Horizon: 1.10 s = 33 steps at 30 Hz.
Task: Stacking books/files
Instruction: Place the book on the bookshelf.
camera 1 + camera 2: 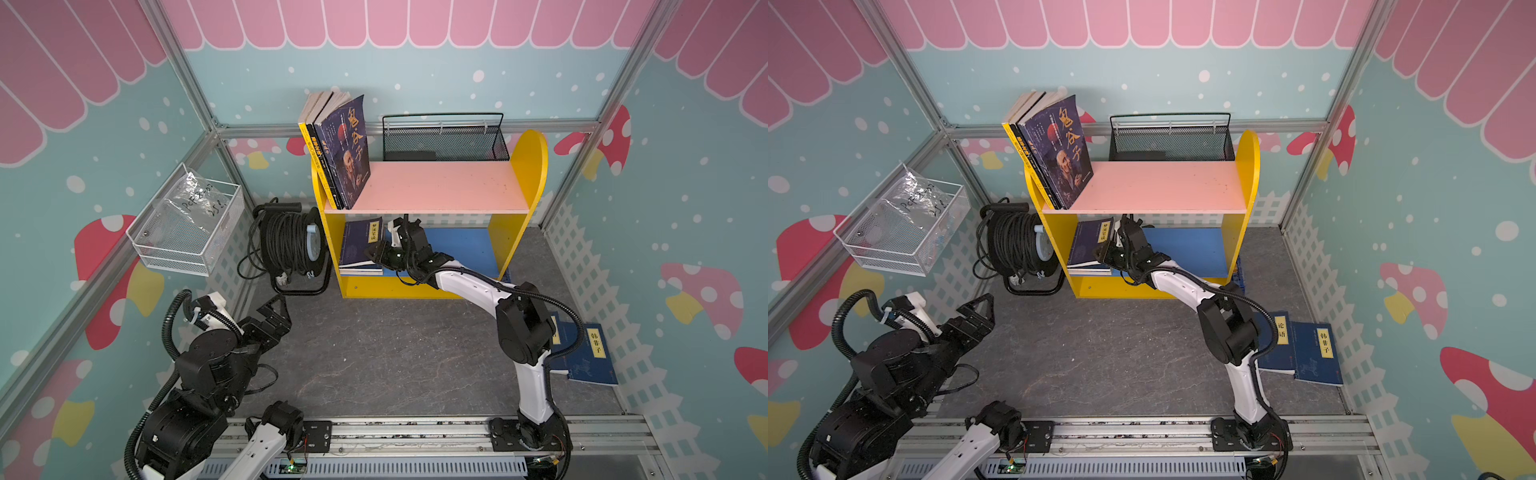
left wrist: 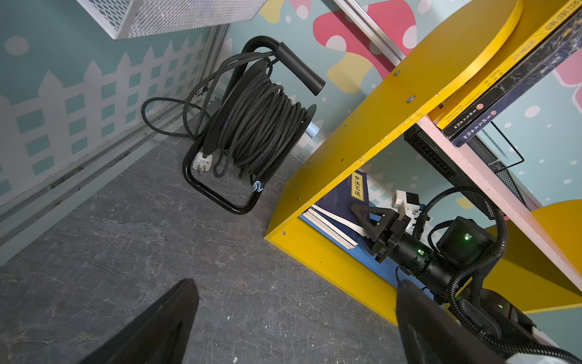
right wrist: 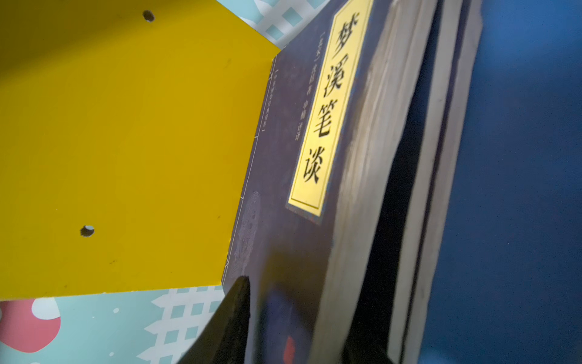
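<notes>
- Lying flat in the lower compartment of the yellow shelf [image 1: 519, 232], at its left end: navy stack [image 1: 356, 245], long axes front to back.
- Right end effector [image 1: 376, 254] partly closed, around the top navy book's edge, not yet gripping it.
- Left end effector [image 1: 277, 309] wide open, empty.
- White wire basket [image 1: 166, 253] holds a plastic bag [image 1: 199, 199].

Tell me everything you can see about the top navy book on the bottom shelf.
The top navy book is a thin paperback with a yellow vertical title label and pale page edges. It lies cover up on other books on the blue lower shelf, beside the yellow side panel. The right tool is around its edge, not yet gripping it.
</notes>
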### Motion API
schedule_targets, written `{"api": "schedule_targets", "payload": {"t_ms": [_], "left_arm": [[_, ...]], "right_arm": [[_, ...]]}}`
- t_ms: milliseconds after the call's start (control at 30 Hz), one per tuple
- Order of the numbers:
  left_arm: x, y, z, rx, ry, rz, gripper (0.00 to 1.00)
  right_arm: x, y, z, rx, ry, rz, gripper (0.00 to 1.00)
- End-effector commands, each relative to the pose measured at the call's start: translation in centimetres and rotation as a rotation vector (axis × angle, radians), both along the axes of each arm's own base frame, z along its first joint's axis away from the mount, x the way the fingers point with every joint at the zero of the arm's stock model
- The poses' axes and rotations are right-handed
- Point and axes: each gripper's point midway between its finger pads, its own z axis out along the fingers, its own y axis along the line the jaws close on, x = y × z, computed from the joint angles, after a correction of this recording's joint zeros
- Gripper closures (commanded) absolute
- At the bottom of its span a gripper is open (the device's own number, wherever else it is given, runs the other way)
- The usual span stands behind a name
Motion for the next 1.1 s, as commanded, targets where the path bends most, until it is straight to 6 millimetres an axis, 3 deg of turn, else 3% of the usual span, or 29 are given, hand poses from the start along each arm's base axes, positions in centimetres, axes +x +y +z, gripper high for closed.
{"api": "schedule_targets", "payload": {"t_ms": [0,1067], "left_arm": [[0.2,-0.2,-0.3,0.008,0.006,-0.011,0.0],[-0.2,-0.3,-0.5,-0.013,0.0,-0.023,0.01]], "right_arm": [[-0.3,0.4,-0.8,-0.046,-0.005,0.005,0.59],[-1.5,-0.3,-1.3,-0.065,0.009,-0.002,0.65]]}}
